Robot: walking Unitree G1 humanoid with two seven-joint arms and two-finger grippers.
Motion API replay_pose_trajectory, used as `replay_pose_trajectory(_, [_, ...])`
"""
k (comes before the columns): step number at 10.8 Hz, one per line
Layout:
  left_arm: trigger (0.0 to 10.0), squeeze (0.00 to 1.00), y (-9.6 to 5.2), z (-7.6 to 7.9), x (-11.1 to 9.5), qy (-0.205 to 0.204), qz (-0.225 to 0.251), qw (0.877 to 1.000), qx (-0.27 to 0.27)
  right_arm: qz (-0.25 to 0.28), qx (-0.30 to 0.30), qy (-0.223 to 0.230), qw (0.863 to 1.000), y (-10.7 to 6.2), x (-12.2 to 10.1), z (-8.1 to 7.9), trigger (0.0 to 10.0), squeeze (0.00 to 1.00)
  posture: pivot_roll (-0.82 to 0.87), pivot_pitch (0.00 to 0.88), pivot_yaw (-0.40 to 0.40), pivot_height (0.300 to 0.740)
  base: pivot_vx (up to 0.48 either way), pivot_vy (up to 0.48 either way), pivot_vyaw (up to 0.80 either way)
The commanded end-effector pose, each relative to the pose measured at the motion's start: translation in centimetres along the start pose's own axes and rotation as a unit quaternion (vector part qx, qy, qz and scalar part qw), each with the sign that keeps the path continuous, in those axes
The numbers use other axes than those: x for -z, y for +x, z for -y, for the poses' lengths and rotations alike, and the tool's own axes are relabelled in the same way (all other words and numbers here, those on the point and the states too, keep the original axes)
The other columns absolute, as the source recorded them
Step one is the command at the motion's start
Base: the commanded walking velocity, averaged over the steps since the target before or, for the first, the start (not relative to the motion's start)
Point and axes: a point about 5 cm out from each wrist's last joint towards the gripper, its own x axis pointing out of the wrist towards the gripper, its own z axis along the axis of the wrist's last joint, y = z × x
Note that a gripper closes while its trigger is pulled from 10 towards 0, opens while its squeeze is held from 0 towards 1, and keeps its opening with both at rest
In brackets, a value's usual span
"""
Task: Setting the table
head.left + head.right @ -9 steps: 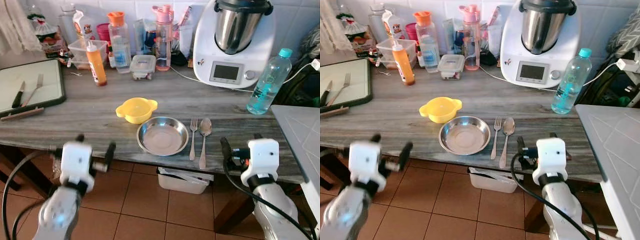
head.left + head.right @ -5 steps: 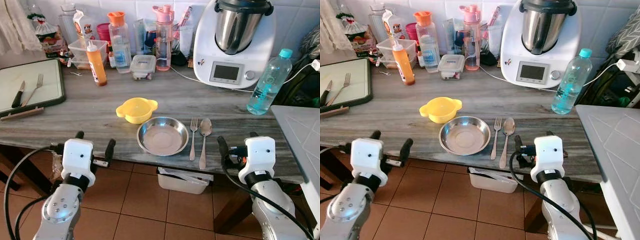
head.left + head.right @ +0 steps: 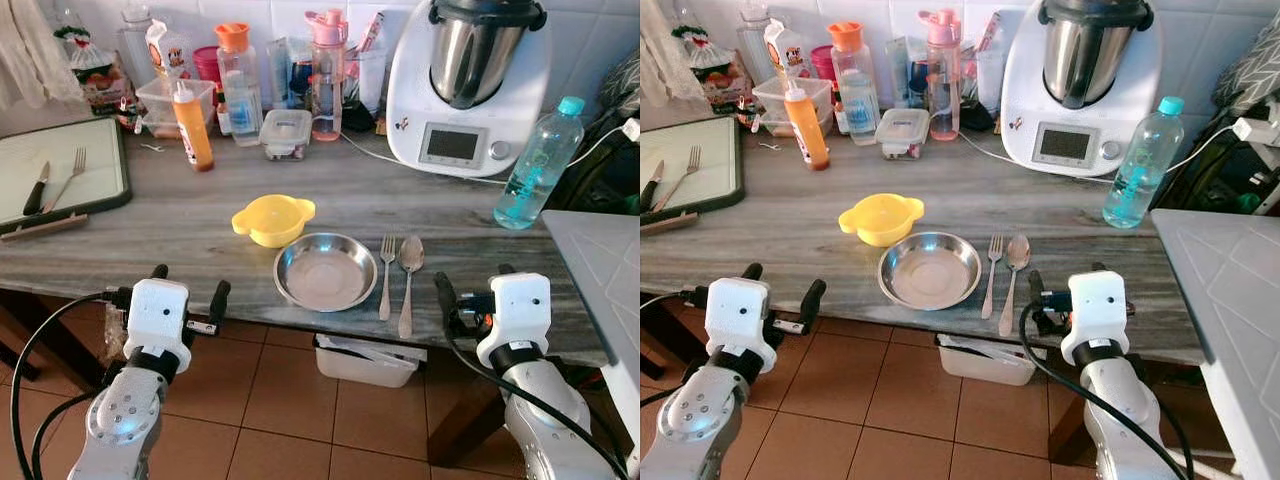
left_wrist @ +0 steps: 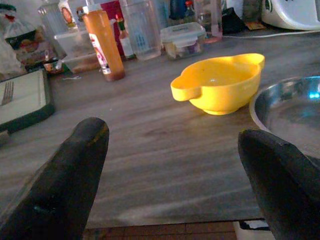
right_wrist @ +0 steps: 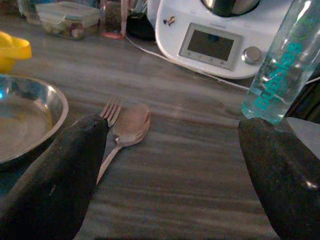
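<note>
A steel bowl (image 3: 325,271) sits near the counter's front edge, with a fork (image 3: 386,274) and a spoon (image 3: 408,278) lying side by side just right of it. A yellow two-handled bowl (image 3: 272,219) stands just behind the steel one, to its left. My left gripper (image 3: 186,291) hovers open at the counter's front edge, left of the steel bowl, holding nothing. My right gripper (image 3: 470,290) is open too, at the front edge right of the spoon. In the left wrist view the yellow bowl (image 4: 220,83) lies ahead between the fingers (image 4: 62,180).
A green-rimmed tray (image 3: 62,176) at the far left carries another fork and a knife. Bottles, an orange sauce bottle (image 3: 192,126), food boxes and a white kitchen machine (image 3: 468,85) line the back wall. A blue water bottle (image 3: 538,163) stands at right. A plastic bin (image 3: 365,360) sits under the counter.
Both arms have moved only slightly and are still at the counter's front edge. The tableware has not moved.
</note>
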Motion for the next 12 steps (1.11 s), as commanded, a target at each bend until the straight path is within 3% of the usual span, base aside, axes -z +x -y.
replay_pose_trajectory(1, [10.0,0.0,-0.12,-0.18,0.45,0.005,-0.01,1.0,-0.008,-0.007,0.004,0.006,1.0,0.13,0.27,0.19,10.0,0.0,0.09,0.012,0.01,0.74,-0.424,0.0,0.0])
replay_pose_trajectory(9, [10.0,0.0,0.29,-0.21,0.33,0.016,-0.004,1.0,0.002,-0.005,0.01,0.009,1.0,0.5,0.14,0.3,10.0,0.0,0.09,0.013,0.014,0.74,-0.343,0.0,0.0])
replay_pose_trajectory(12, [10.0,0.0,0.6,0.58,-0.19,-0.007,0.019,0.999,0.045,-0.003,0.018,0.001,1.0,0.72,-0.09,0.71,10.0,0.0,0.08,0.018,0.01,0.74,0.0,0.0,0.0])
